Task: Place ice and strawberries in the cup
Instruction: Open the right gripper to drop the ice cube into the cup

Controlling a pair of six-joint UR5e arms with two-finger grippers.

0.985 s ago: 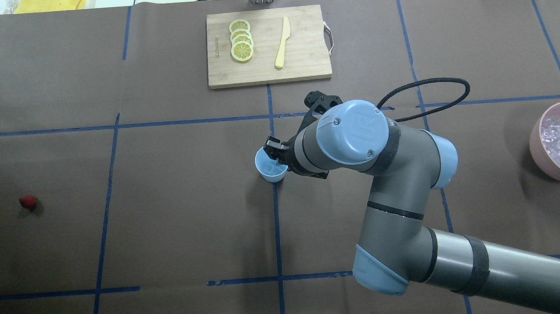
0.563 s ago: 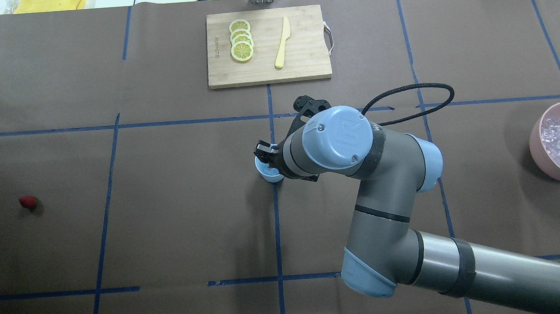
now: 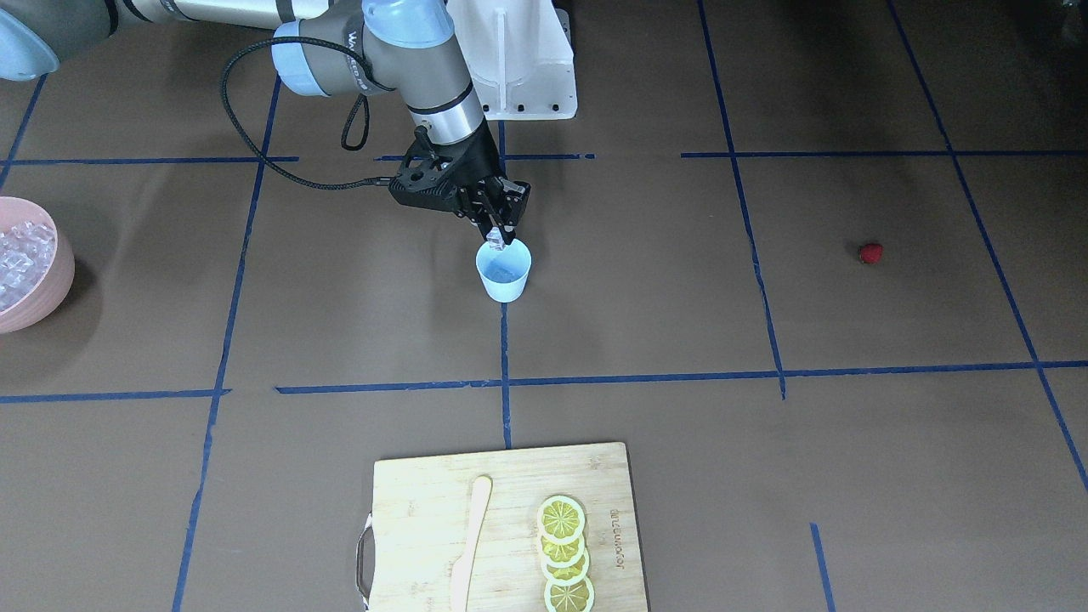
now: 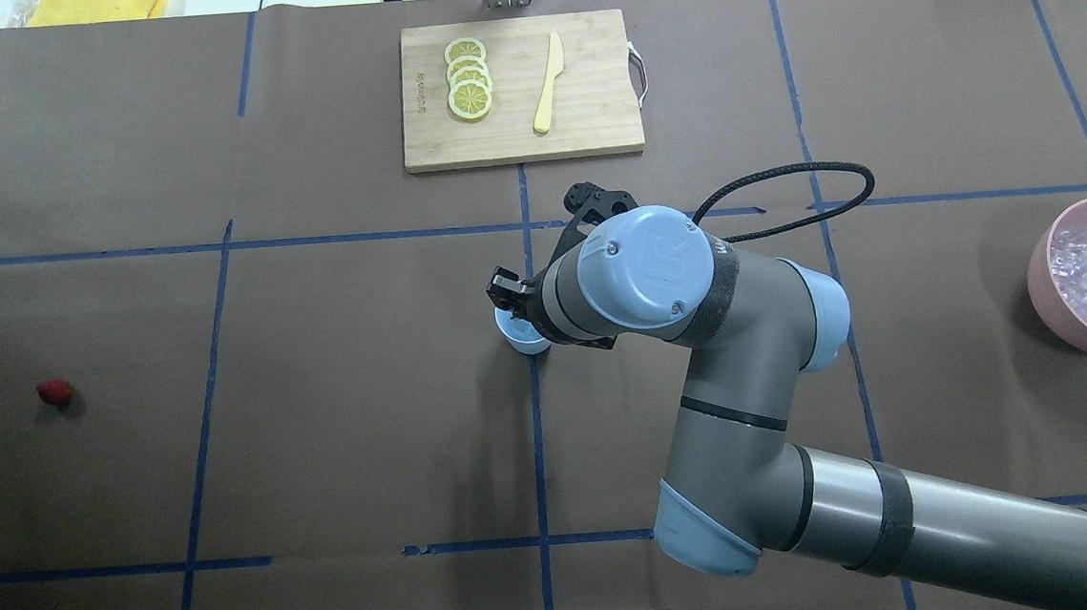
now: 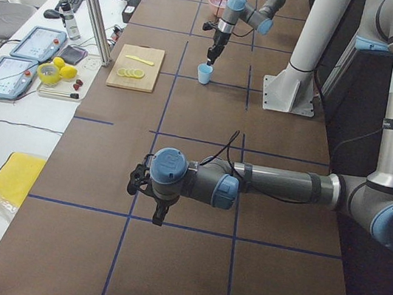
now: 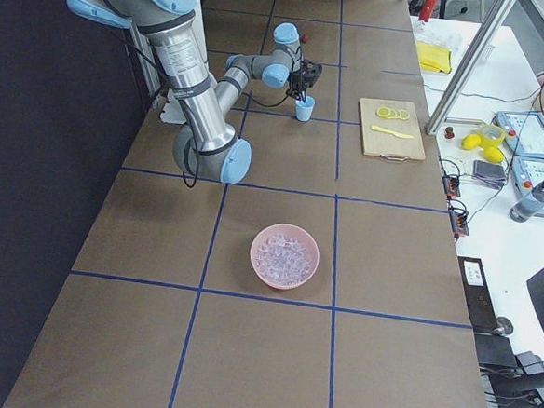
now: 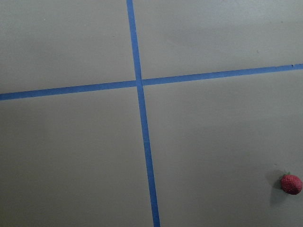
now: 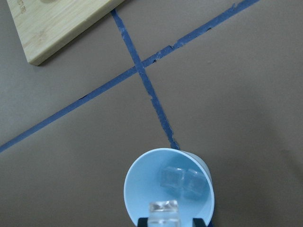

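Note:
The light-blue cup stands at the table's middle, and shows in the overhead view and the right wrist view. Two ice cubes lie in it. My right gripper hangs just above the cup's rim, shut on another clear ice cube. The dark-red strawberry lies alone on the table far to my left, and shows in the left wrist view. My left gripper hovers over the table near it; I cannot tell if it is open or shut.
A pink bowl full of ice stands at the far right edge. A wooden cutting board with lemon slices and a yellow knife lies beyond the cup. Blue tape lines cross the brown table.
My right arm has moved a little left, and the gripper now covers more of the cup. The cup, strawberry and bowl have not moved.

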